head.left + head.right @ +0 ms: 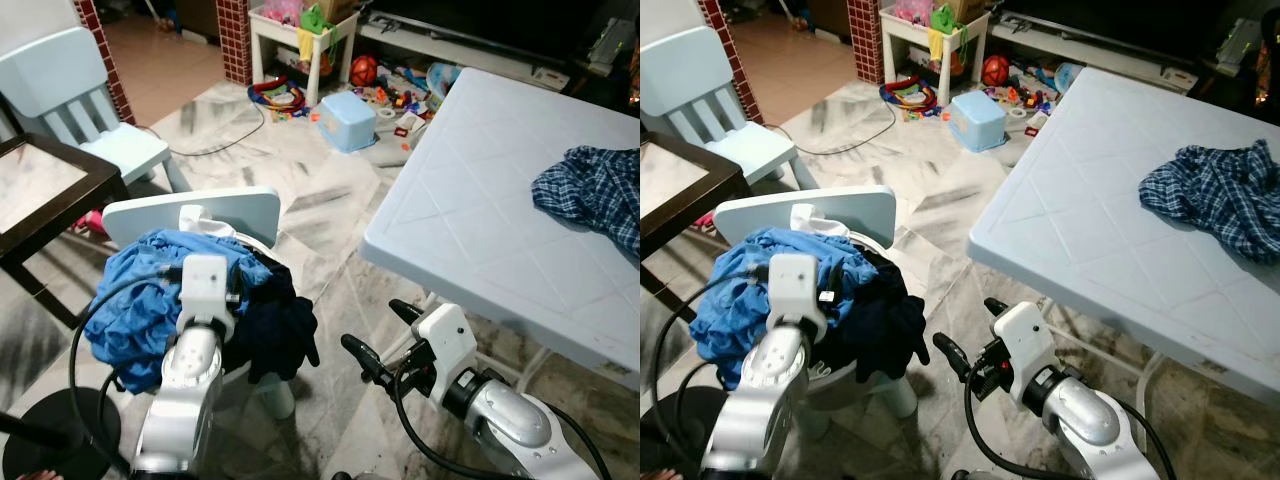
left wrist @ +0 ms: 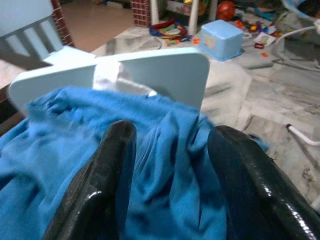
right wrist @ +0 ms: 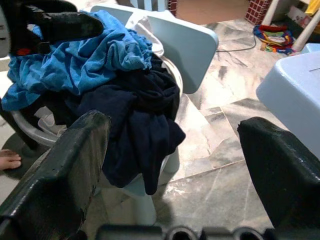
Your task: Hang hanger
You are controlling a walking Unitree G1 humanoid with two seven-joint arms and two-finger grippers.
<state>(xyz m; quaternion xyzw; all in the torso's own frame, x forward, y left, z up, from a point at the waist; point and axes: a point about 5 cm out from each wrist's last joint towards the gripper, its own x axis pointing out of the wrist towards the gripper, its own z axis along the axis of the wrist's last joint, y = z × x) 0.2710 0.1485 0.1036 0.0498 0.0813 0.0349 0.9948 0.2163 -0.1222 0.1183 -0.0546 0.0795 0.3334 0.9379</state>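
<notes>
Over chair [image 1: 195, 212] seat, left gripper [image 2: 170, 165] hangs released above blue shirt [image 1: 140, 295] to dig for a hanger; right gripper [image 1: 385, 340] released, waits beside.

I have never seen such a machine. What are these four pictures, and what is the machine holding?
This is a walking robot with two silver arms. Two pictures come from cameras in its head and look down at the room. The other two come from cameras on its wrists and look along the black fingers of each hand. The left hand is open, just above a blue cloth piled on a small pale chair with a dark cloth. The right hand is open too, low beside the white table, where a checked shirt lies. Neither hand holds anything. I see no hanger.
</notes>
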